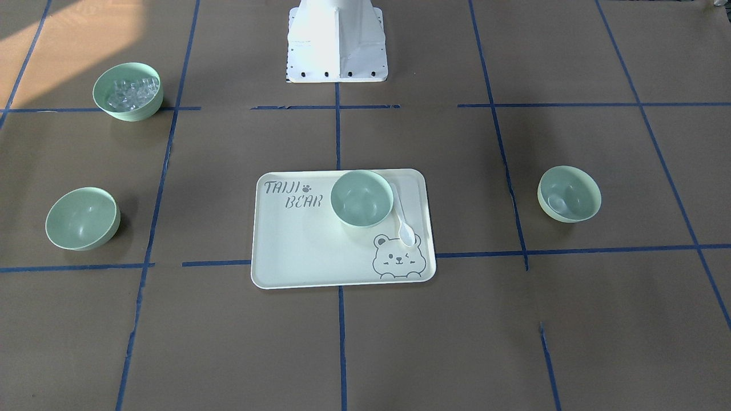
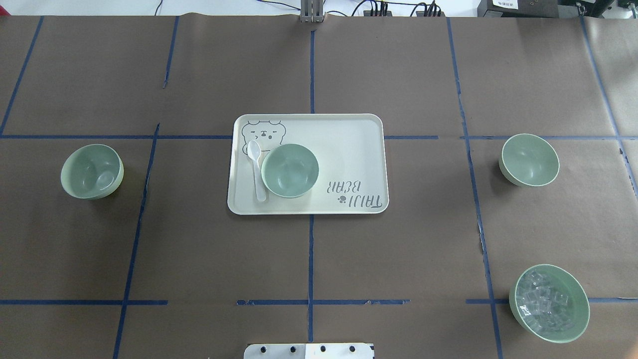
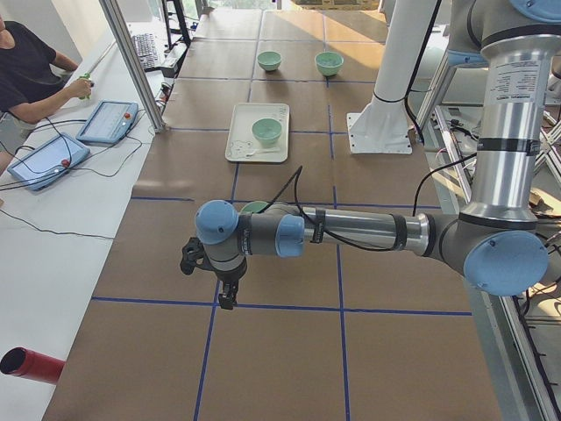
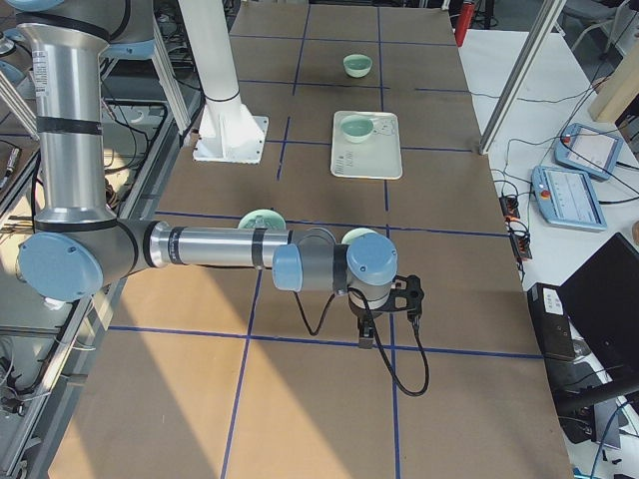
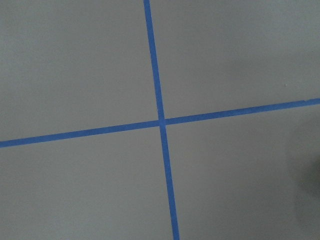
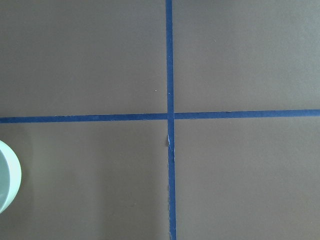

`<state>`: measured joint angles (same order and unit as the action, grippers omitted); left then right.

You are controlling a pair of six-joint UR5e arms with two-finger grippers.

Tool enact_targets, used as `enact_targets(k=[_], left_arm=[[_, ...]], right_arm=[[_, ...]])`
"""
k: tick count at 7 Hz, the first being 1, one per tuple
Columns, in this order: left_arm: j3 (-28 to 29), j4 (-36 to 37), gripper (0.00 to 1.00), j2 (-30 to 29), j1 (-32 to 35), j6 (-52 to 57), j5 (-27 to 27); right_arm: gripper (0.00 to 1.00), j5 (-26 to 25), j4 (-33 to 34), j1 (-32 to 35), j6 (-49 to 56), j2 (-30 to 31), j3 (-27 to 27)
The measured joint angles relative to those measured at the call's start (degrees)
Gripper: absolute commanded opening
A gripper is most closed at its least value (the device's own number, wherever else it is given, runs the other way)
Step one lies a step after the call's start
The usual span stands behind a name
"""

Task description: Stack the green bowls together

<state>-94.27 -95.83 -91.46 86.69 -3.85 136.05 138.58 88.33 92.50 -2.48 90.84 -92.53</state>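
Three plain green bowls stand apart. One [image 2: 290, 170] sits on the cream tray [image 2: 349, 149] in the middle, also in the front view [image 1: 361, 198]. One [image 2: 92, 171] stands on my left side [image 1: 569, 193]. One [image 2: 529, 160] stands on my right side [image 1: 83, 218]; its rim shows in the right wrist view [image 6: 7, 182]. My left gripper [image 3: 228, 298] hangs over bare table beyond the left bowl. My right gripper [image 4: 367, 334] hangs over bare table beyond the right bowl. They show only in the side views, so I cannot tell if they are open or shut.
A green bowl of clear cubes [image 2: 549, 303] stands near the robot base on my right [image 1: 128, 91]. A white spoon [image 2: 256, 169] lies on the tray beside the bowl. Blue tape lines cross the brown table. An operator [image 3: 35, 74] sits at the far side.
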Motion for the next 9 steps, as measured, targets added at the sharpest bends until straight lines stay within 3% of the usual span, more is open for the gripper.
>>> enact_targets(k=[4, 6, 7, 9], left_arm=[[0.0, -25.4, 1.00, 4.3, -13.9, -30.2, 0.0], [0.1, -32.4, 1.00, 4.5, -21.8, -40.8, -4.3], [0.2, -34.2, 0.97, 4.2, -25.7, -44.9, -8.0], [1.0, -35.9, 0.79, 2.7, -31.7, -52.4, -14.1]], right_arm=[[1.00, 0.0, -0.3, -1.3, -0.1, -0.4, -1.4], [1.00, 0.0, -0.6, -1.5, -0.7, -0.9, -2.4], [1.00, 0.3, -0.7, -1.8, -3.1, -0.9, -2.9], [1.00, 1.3, -1.6, -3.3, -8.2, -0.9, -4.7]])
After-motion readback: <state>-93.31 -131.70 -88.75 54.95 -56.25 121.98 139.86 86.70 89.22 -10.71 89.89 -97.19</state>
